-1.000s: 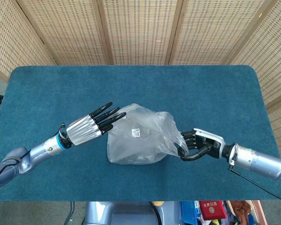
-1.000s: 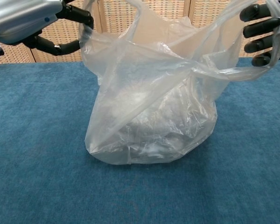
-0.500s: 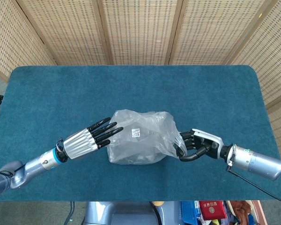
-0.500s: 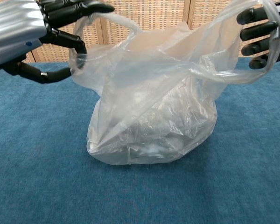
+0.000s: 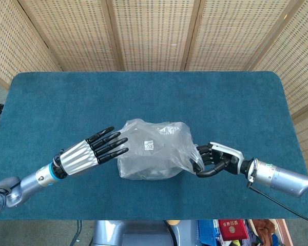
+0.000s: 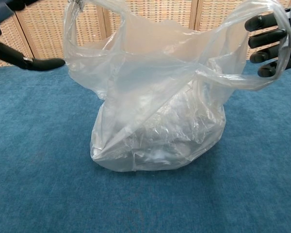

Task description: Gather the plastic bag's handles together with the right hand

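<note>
- Nearest the robot, the right hand [image 5: 211, 160] is raised above the blue worktop [image 5: 51, 97] at the bag's right side, its dark fingers [image 6: 266, 38] curled in on the right handle [image 6: 262, 77] (the thin film loops around them in the chest view), so it is grasping that handle.
- The plastic bag [image 5: 151, 156] stands about mid-worktop, nearer the front edge than the back, between the two hands; it is clear and crinkled, with a crumpled pale lump bulging its lower half.
- A small white label [image 5: 149, 145] shows on the bag's upper side in the head view; its print is too small to read.
- The left handle [image 6: 75, 29] stands up as an open loop at the bag's left in the chest view (its top runs out of the picture, so I cannot tell what, if anything, touches it there).
- The left hand [image 5: 103, 148] lies just left of the bag, flat with its fingers straight and spread, their tips at the bag's left edge; it is released, with nothing in it. Whether the tips actually touch the film I cannot tell.
- Farthest back, woven cane screens [image 5: 154, 31] stand behind the worktop's rear edge.
</note>
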`<action>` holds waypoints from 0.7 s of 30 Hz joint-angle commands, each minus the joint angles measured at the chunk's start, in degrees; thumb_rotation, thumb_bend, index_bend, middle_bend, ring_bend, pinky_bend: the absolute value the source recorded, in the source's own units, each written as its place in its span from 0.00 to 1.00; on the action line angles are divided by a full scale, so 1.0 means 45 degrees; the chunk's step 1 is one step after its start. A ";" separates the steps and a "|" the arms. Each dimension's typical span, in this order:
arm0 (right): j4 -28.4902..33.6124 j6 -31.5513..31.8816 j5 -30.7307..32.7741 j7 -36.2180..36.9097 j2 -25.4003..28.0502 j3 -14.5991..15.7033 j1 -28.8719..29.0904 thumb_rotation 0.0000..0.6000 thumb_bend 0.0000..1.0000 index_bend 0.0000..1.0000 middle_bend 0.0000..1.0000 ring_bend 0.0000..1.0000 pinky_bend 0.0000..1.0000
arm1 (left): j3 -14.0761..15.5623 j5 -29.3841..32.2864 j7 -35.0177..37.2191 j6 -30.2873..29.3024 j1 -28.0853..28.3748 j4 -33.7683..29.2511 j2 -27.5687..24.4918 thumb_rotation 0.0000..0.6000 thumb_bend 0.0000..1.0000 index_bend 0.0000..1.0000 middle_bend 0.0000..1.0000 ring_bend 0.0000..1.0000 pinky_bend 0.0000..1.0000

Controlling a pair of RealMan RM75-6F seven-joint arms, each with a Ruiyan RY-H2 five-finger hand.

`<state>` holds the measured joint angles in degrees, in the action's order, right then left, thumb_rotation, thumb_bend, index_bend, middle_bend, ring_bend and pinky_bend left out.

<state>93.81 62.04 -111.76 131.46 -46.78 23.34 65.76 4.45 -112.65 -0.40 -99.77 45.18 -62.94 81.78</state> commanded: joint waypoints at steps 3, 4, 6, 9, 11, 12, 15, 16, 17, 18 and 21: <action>-0.0006 0.0008 -0.0012 0.0014 -0.0012 0.0009 -0.0004 1.00 0.00 0.52 0.65 0.49 0.47 | -0.0487 0.0148 0.0531 -0.0300 -0.0010 0.0210 0.0019 1.00 0.28 0.00 0.00 0.00 0.13; -0.0011 0.0014 -0.0017 0.0018 -0.0011 0.0014 -0.0007 1.00 0.00 0.52 0.65 0.49 0.47 | -0.0576 0.0197 0.0678 -0.0340 0.0015 0.0191 0.0001 1.00 0.28 0.00 0.00 0.00 0.13; -0.0045 -0.0006 -0.0009 0.0031 -0.0017 0.0029 -0.0011 1.00 0.00 0.52 0.65 0.49 0.47 | -0.0800 0.0299 0.0988 -0.0375 0.0102 0.0246 -0.0077 1.00 0.28 0.00 0.00 0.00 0.13; -0.0112 -0.0034 0.0015 0.0073 -0.0044 0.0035 -0.0011 1.00 0.00 0.52 0.65 0.49 0.48 | -0.1153 0.0407 0.1330 -0.0518 0.0236 0.0719 -0.0105 1.00 0.28 0.00 0.00 0.00 0.13; -0.0166 -0.0042 0.0001 0.0100 -0.0058 0.0045 -0.0001 1.00 0.00 0.52 0.65 0.49 0.48 | -0.1418 0.0646 0.1737 -0.0565 0.0294 0.1209 -0.0033 1.00 0.28 0.00 0.00 0.00 0.14; -0.0187 -0.0036 0.0003 0.0123 -0.0069 0.0047 -0.0003 1.00 0.00 0.52 0.65 0.49 0.48 | -0.1500 0.0729 0.1897 -0.0538 0.0331 0.1437 0.0029 1.00 0.28 0.00 0.00 0.00 0.14; -0.0260 0.0013 0.0009 0.0189 -0.0114 0.0041 -0.0019 1.00 0.00 0.52 0.65 0.49 0.47 | -0.1697 0.1020 0.2260 -0.0247 0.0465 0.2047 0.0283 1.00 0.28 0.00 0.00 0.00 0.14; -0.0273 0.0033 -0.0003 0.0212 -0.0126 0.0040 -0.0017 1.00 0.00 0.52 0.65 0.49 0.47 | -0.1770 0.1133 0.2321 -0.0079 0.0537 0.2244 0.0409 1.00 0.28 0.00 0.00 0.00 0.14; -0.0288 0.0038 -0.0022 0.0229 -0.0133 0.0046 -0.0009 1.00 0.00 0.52 0.65 0.49 0.47 | -0.1831 0.1207 0.2357 0.0064 0.0622 0.2439 0.0551 1.00 0.28 0.00 0.00 0.00 0.14; -0.0292 0.0038 -0.0042 0.0232 -0.0138 0.0055 -0.0002 1.00 0.00 0.52 0.65 0.49 0.47 | -0.1880 0.1264 0.2362 0.0220 0.0715 0.2629 0.0698 1.00 0.28 0.00 0.00 0.00 0.14; -0.0252 0.0049 -0.0052 0.0232 -0.0111 0.0051 0.0035 1.00 0.00 0.52 0.65 0.49 0.47 | -0.2010 0.1378 0.2289 0.0737 0.1094 0.3202 0.1306 1.00 0.28 0.00 0.00 0.00 0.14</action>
<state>92.68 62.25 -111.99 132.50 -47.28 23.58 65.91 -3.98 -107.05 9.90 -97.89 48.94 -49.89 86.04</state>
